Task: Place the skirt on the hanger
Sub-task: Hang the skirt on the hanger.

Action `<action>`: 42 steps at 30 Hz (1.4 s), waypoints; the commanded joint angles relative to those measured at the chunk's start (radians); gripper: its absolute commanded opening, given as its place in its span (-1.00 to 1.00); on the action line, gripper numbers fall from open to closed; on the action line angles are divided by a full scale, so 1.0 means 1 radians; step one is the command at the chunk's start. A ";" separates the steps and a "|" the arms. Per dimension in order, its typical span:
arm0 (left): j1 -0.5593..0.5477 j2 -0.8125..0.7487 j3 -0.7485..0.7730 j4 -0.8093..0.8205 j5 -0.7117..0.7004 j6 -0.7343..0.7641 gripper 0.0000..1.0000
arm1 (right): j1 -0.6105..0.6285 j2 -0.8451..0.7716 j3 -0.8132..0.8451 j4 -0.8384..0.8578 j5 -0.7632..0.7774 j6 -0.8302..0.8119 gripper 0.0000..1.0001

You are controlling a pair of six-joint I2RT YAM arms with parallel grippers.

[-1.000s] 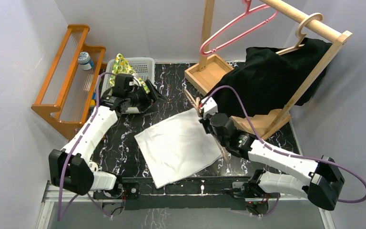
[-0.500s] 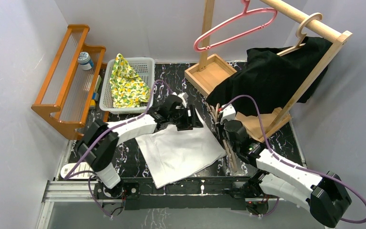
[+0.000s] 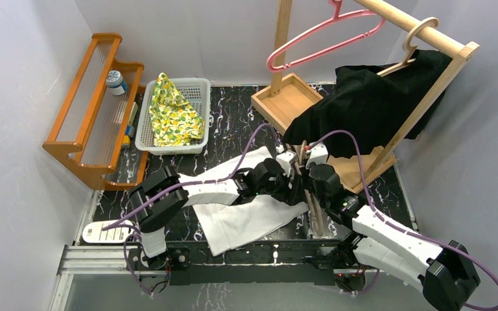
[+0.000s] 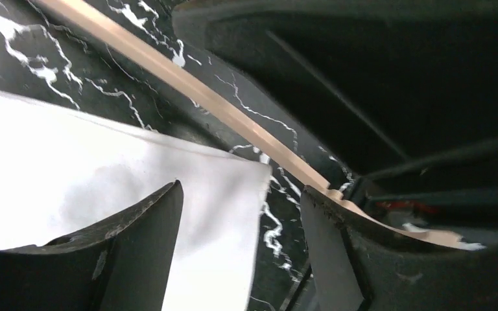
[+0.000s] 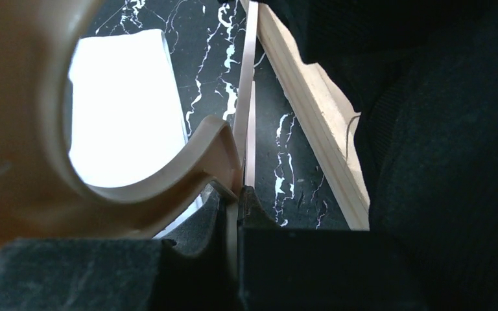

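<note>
We see the white skirt (image 3: 233, 220) lying flat on the black marble table (image 3: 233, 123), low in the middle of the overhead view, with the left arm reaching over it. The left gripper (image 4: 240, 253) sits at the skirt's right corner. Its fingers (image 4: 136, 246) are spread wide with the corner of the cloth between them; we cannot tell whether they touch it. Just beyond that corner the bar of the wooden hanger (image 4: 201, 96) slants across the tabletop. The right gripper (image 5: 233, 207) is clamped tight on this hanger just beneath its hook, which fills the left of the right wrist view. At the upper right of the overhead view a black garment (image 3: 369, 103) drapes over the wooden rack (image 3: 285, 97), and a pink hanger (image 3: 324, 42) hangs from its rail. A basket (image 3: 194, 84) holding a yellow patterned cloth (image 3: 172, 113) stands at upper left.
</note>
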 commanded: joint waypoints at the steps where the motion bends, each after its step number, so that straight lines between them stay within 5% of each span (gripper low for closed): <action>1: -0.067 -0.002 -0.098 0.279 -0.094 0.228 0.31 | -0.008 -0.001 0.008 0.028 0.036 -0.005 -1.00; 10: -0.107 0.050 -0.240 0.614 -0.101 0.325 0.22 | -0.048 -0.027 -0.026 0.092 -0.038 0.047 -1.00; 15: -0.142 0.078 -0.259 0.678 -0.101 0.373 0.20 | -0.119 -0.054 -0.015 0.054 -0.068 0.024 -1.00; 28: -0.214 0.147 -0.288 0.699 -0.377 0.580 0.12 | -0.182 -0.065 0.007 0.031 -0.135 0.019 -1.00; 32: -0.237 0.178 -0.275 0.698 -0.398 0.641 -0.15 | -0.187 -0.066 0.007 0.028 -0.140 0.022 -1.00; 36: -0.241 0.176 -0.276 0.691 -0.410 0.650 -1.00 | -0.190 -0.063 0.006 0.030 -0.141 0.022 -1.00; 42: -0.231 0.064 -0.295 0.689 -0.489 0.565 -1.00 | -0.190 -0.041 0.006 0.040 -0.177 0.032 -1.00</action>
